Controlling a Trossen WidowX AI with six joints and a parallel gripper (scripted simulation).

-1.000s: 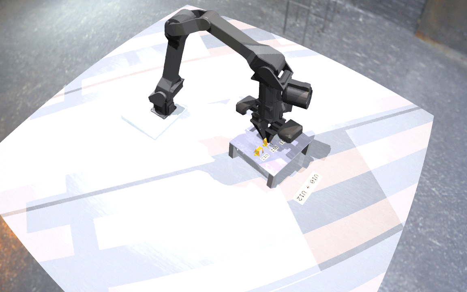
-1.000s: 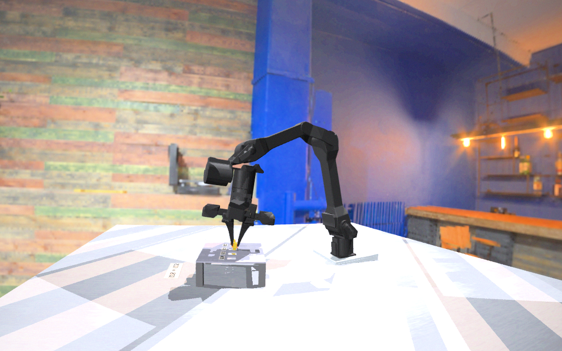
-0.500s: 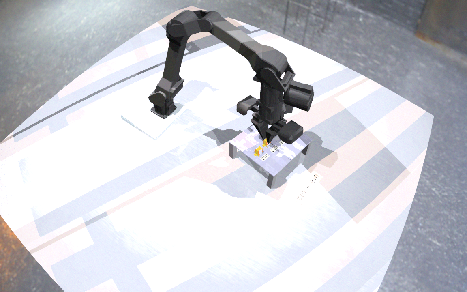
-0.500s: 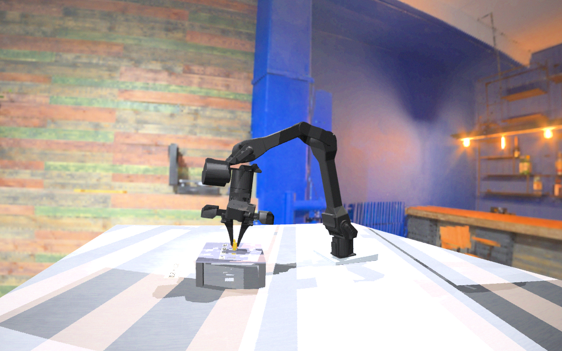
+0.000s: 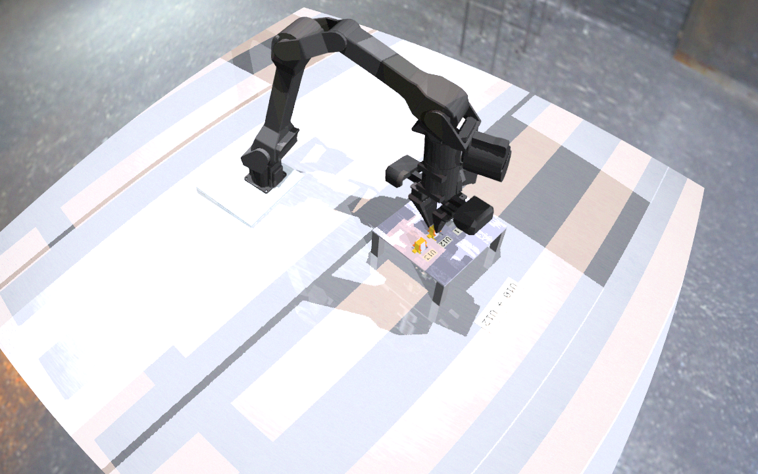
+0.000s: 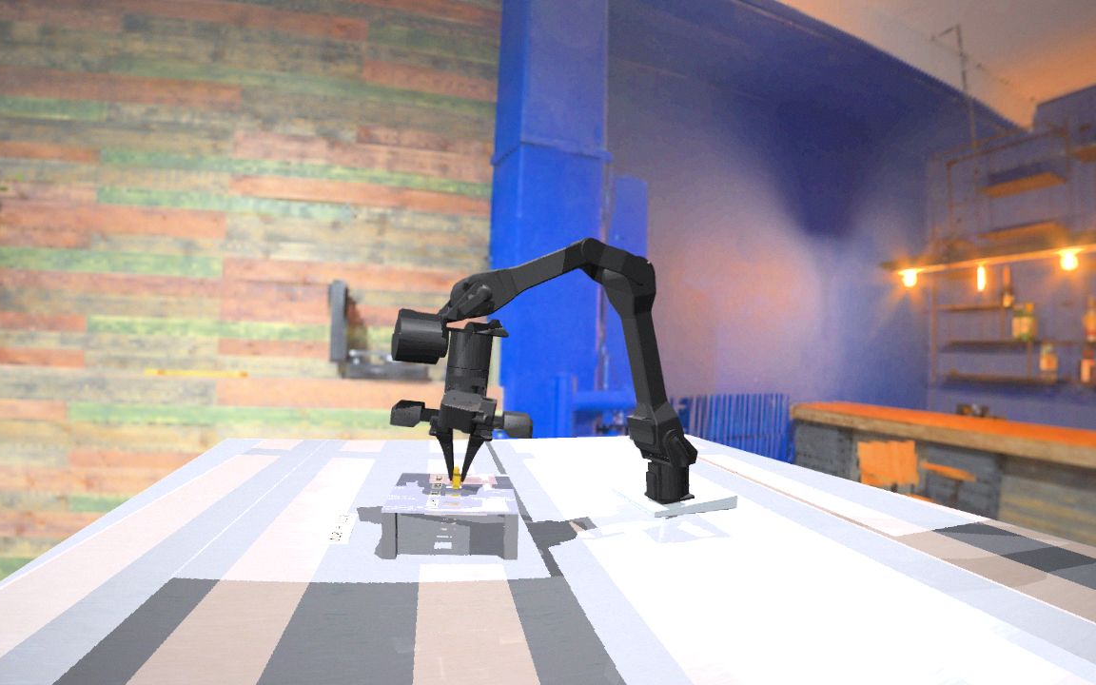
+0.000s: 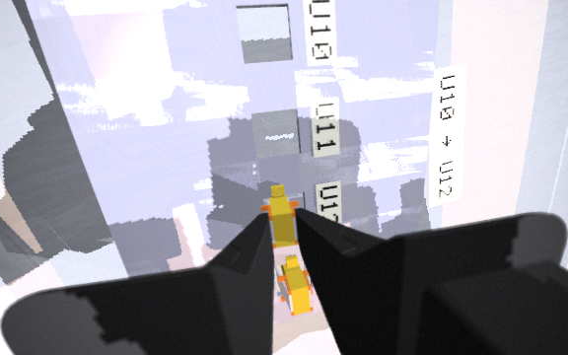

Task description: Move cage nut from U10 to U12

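Left to right in the top view: the pale base plate (image 5: 222, 203) (image 6: 705, 508) lies on the table (image 5: 164, 353) (image 6: 662, 613) between the rail's 9 and 10 o'clock, well apart from it. The black arm (image 5: 379, 56) (image 6: 641, 341) arches from there over to the rail (image 5: 452, 268) (image 6: 483, 504) (image 7: 156, 173), a plate raised on legs. On it, the other nut (image 5: 418, 246) (image 7: 300, 296) sits by the U13 label (image 5: 429, 254), between 7 and 8 o'clock of the held nut — near it, so there is little room on that side. The card (image 5: 499, 303) (image 6: 339, 528) (image 7: 447, 133) reading U10 → U12 lies on the table, between the rail's 4 and 5 o'clock.

In the wrist view, the U10 hole (image 7: 265, 35) and U11 hole (image 7: 276, 133) hold no nut; both lie towards 12 o'clock of the held nut. The nut (image 5: 431, 233) (image 6: 456, 477) (image 7: 284, 222) is at the U12 hole (image 7: 300, 199), whose edge shows beside it, with the U12 label (image 7: 328, 202) at 2 o'clock. Whether it is clipped in, or how its wings lie beneath, I cannot tell.

The gripper (image 5: 431, 231) (image 6: 457, 480) (image 7: 282, 212) points down, its jaws nearly closed — a narrow gap, with the nut pinched between the tips.
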